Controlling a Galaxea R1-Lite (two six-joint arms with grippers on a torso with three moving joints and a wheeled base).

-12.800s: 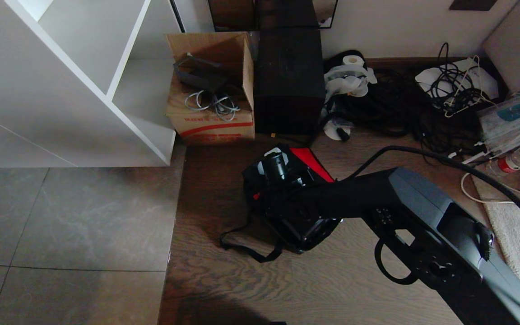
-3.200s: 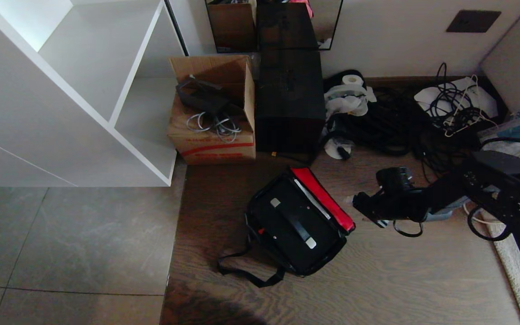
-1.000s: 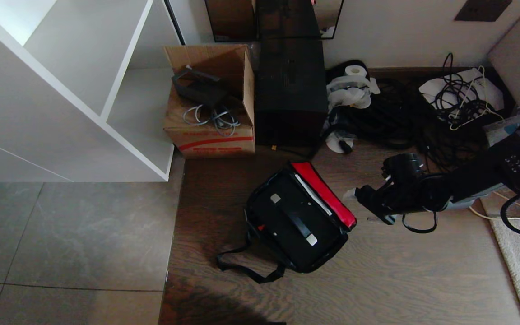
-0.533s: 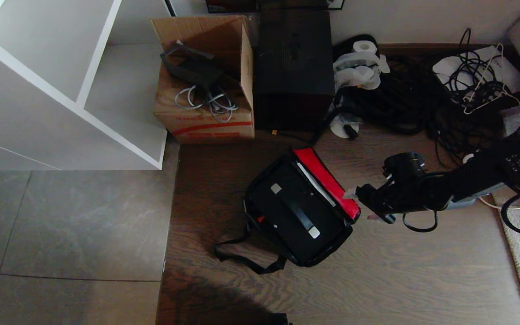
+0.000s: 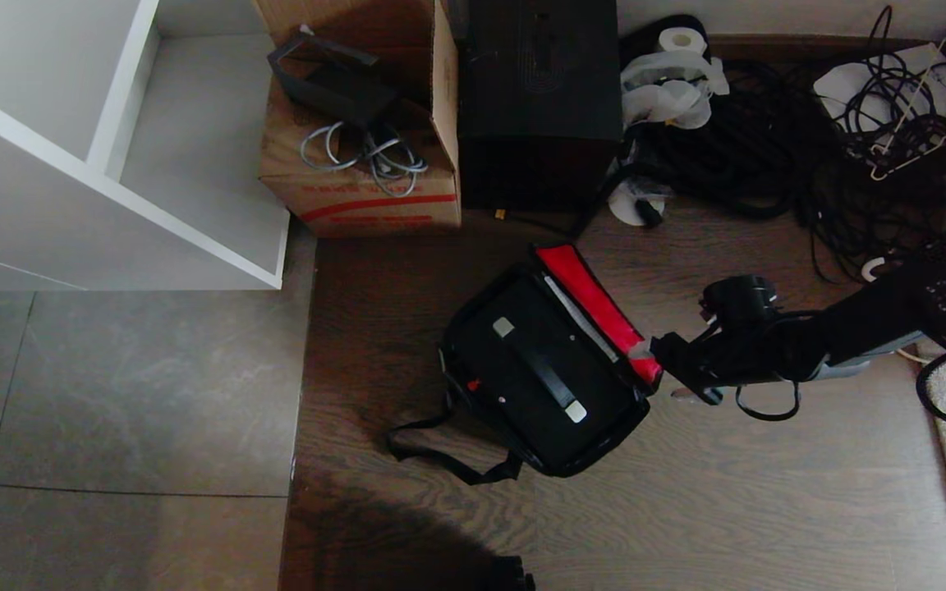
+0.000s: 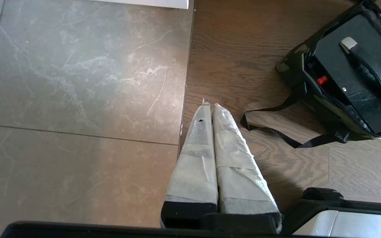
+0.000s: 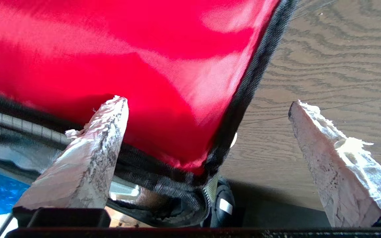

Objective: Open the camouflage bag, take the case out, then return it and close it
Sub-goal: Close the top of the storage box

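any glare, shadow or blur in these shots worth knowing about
Head view: a dark shadow lies on the wood floor at the near edge, and the case is hard to separate from the camouflage bag. Left wrist view: a pale sheen on the grey tiles. Right wrist view: the bag's red lining is close, soft and shiny.

Camouflage bag (image 6: pixel 326 109) cut by right and upper frame edge in left wrist view; right wrist view shows only corner of red-lined flap, rest beyond frame

Case (image 5: pixel 543 382) sides and underside hidden inside bag

Right gripper (image 5: pixel 660 371) fingertips barely discernible against flap corner in head view; contact unclear

Black box (image 5: pixel 537 98) top cut by upper frame edge
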